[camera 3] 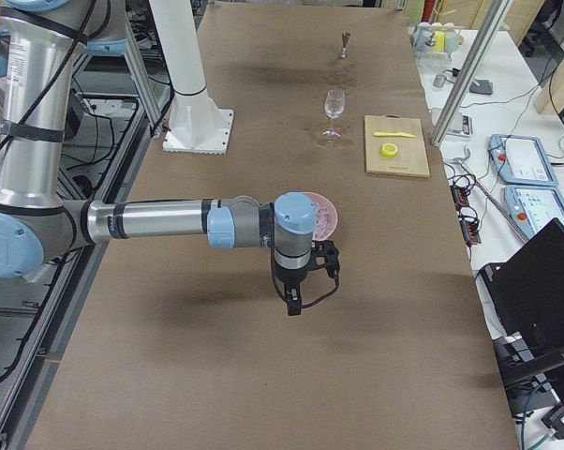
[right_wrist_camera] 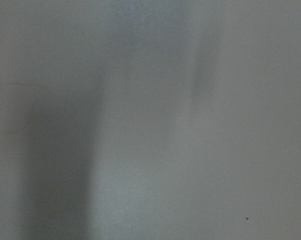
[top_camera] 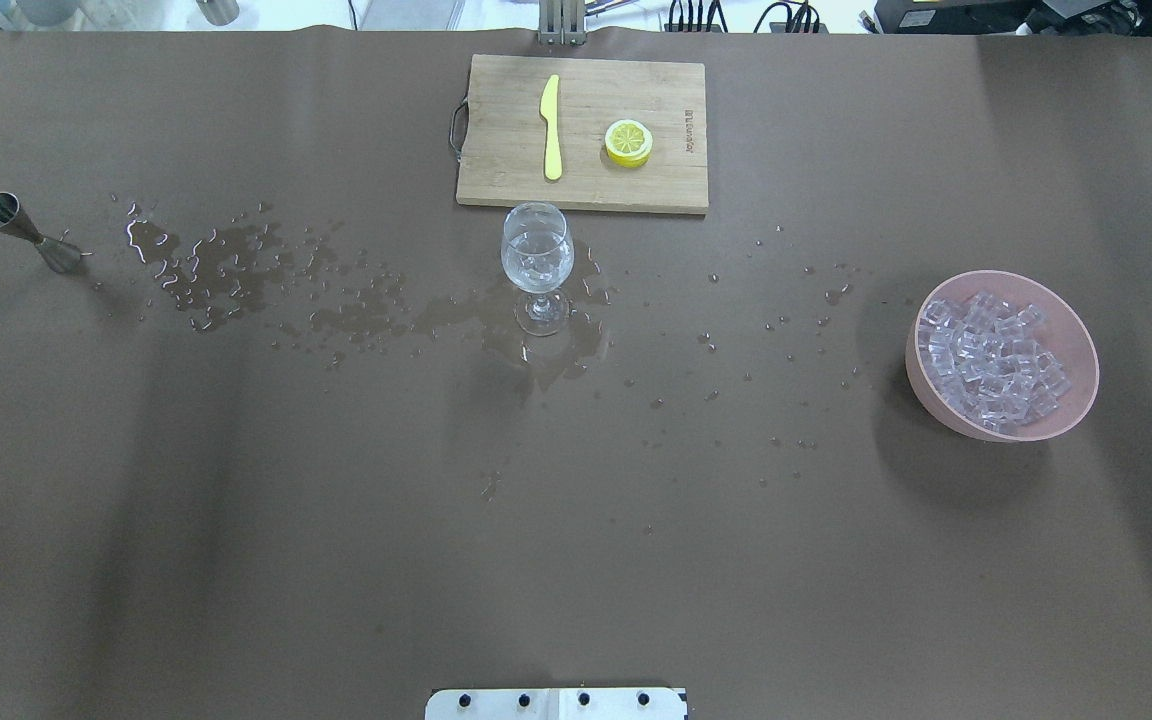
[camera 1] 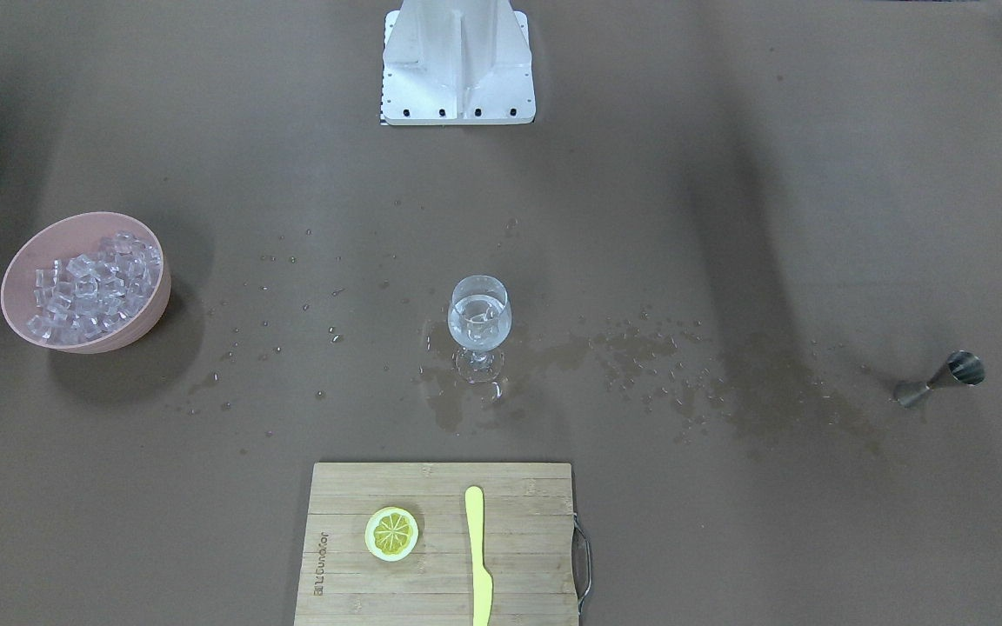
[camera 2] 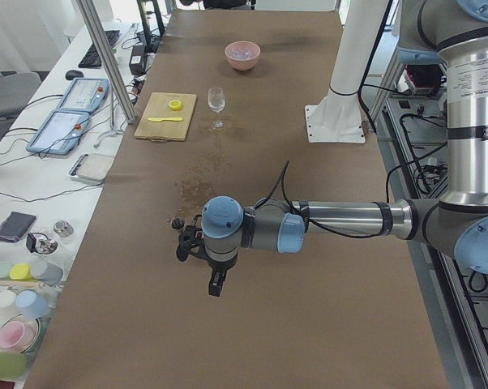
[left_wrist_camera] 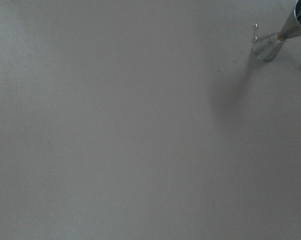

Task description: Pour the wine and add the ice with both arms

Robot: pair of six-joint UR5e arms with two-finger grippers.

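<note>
Ice, small glassy cubes, heaps in the pink plastic bowl near my right gripper. For it and my left gripper, I cannot tell whether the fingers are apart or together. Farther out, wine sits in the clear stemmed glass amid wet spill patches. More cubes, I judge, want a low, gentle drop.

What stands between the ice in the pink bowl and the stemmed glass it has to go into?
Nothing visible. Between the ice in the pink bowl and the glass lie only scattered droplets on the table; the cutting board sits off that line.
</note>
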